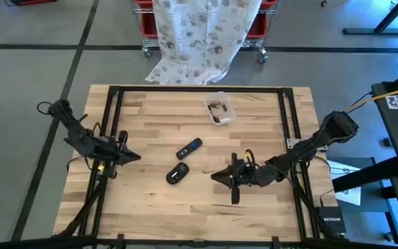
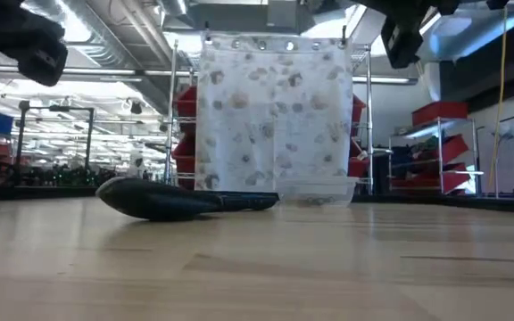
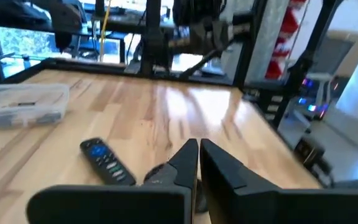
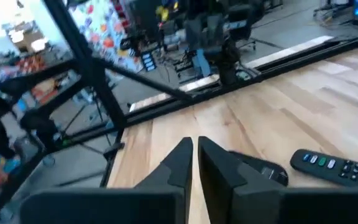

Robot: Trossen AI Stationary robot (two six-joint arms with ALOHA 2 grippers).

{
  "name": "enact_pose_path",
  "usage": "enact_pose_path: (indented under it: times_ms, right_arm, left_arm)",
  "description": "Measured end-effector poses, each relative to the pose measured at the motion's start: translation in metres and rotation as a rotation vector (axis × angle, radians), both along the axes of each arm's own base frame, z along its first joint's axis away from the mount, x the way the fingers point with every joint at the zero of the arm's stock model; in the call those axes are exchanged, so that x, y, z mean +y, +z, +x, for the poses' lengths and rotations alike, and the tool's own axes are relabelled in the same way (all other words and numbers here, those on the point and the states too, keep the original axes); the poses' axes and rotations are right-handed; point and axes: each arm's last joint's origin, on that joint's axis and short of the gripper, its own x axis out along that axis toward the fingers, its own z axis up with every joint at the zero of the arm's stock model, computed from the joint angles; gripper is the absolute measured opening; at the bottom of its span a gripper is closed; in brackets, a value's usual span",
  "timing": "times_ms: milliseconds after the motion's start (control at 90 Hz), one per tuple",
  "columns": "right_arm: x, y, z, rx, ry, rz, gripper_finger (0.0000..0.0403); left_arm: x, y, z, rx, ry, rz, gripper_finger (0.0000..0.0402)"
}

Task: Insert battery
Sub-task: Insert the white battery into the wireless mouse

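Note:
A black remote (image 1: 189,148) lies flat on the wooden table (image 1: 157,207) near its middle. Just nearer lies a black oval device shaped like a computer mouse (image 1: 177,173). A clear plastic box (image 1: 220,108) at the far middle holds small dark items; I cannot pick out a battery among them. My left gripper (image 1: 134,158) hovers shut left of the mouse, pointing at it, with the remote (image 3: 107,163) ahead. My right gripper (image 1: 217,176) hovers shut right of the mouse (image 4: 261,169). Neither holds anything.
A black metal frame (image 1: 112,124) runs along the table's left, right and far sides. Behind the far edge a patterned cloth (image 1: 202,34) hangs over red bins. Bare wood lies along the near edge.

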Motion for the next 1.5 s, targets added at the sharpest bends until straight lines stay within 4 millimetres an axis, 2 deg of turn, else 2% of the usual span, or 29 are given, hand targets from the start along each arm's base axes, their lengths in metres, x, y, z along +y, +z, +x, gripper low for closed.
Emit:
enact_pose_path:
  times_ms: [378, 744, 1500]
  right_arm:
    - [0.001, 0.000, 0.000, -0.004, 0.029, 0.010, 0.0012]
    - [0.006, 0.000, -0.001, 0.032, 0.196, 0.251, 0.0012]
    - [0.005, -0.005, -0.001, 0.074, 0.146, 0.222, 0.0012]
  left_arm:
    - [0.004, -0.019, -0.004, 0.162, 0.000, 0.155, 0.0000]
    - [0.007, -0.029, -0.007, 0.251, -0.001, 0.239, 0.0000]
    - [0.007, -0.030, -0.008, 0.255, 0.001, 0.240, 0.0000]
